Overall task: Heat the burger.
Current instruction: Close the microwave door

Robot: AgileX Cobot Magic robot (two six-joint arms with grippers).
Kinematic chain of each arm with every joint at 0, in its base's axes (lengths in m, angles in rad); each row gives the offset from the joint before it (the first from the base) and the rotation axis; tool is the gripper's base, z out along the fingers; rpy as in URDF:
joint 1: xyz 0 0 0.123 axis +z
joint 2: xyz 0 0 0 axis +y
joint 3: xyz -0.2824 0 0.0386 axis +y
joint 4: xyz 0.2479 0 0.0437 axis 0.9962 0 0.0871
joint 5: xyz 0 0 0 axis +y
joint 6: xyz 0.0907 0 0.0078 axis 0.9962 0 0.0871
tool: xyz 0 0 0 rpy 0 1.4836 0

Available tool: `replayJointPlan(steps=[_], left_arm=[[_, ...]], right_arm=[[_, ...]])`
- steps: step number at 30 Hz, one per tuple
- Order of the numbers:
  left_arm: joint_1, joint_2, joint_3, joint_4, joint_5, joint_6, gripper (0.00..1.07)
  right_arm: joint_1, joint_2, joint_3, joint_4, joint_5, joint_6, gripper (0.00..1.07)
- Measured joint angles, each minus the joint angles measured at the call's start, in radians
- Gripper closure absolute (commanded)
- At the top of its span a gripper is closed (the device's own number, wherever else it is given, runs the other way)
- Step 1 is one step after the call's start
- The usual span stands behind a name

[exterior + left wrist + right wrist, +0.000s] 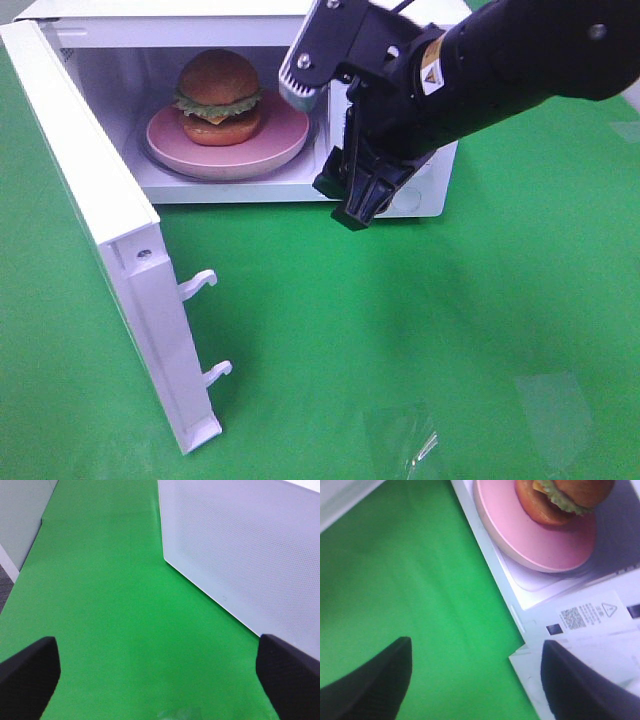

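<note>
Brown-bunned burger (220, 95) on pink plate (290, 135) inside white microwave (435, 195) with door (90, 190) swung wide. Right gripper (345, 200) just outside the opening, jaws spread. Left gripper (160, 680) above green cloth (110, 605) beside that door, likewise spread.

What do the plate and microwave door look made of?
Plate: smooth pink with a soft sheen, plastic or glazed ceramic. Microwave door: glossy white moulded frame, likely plastic; its window shows fine dotted mesh, probably perforated metal behind glass.
</note>
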Motion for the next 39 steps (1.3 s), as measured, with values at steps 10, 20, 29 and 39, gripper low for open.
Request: replayJointPlan(steps=[10,20,29,39], left_arm=[[0.000,0.000,0.000,0.000,0.000,0.000,0.07],[0.000,0.000,0.000,0.000,0.000,0.000,0.07],[0.000,0.000,0.000,0.000,0.000,0.000,0.07],[0.000,0.000,0.000,0.000,0.000,0.000,0.07]], right_arm=[[0.000,-0.222,0.031,0.018,0.335,0.298,0.30],[0.000,-0.358,0.105,0.037,0.606,0.347,0.31],[0.000,-0.510,0.175,0.044,0.715,0.373,0.31],[-0.006,-0.729,0.277,0.047,0.763,0.407,0.31]])
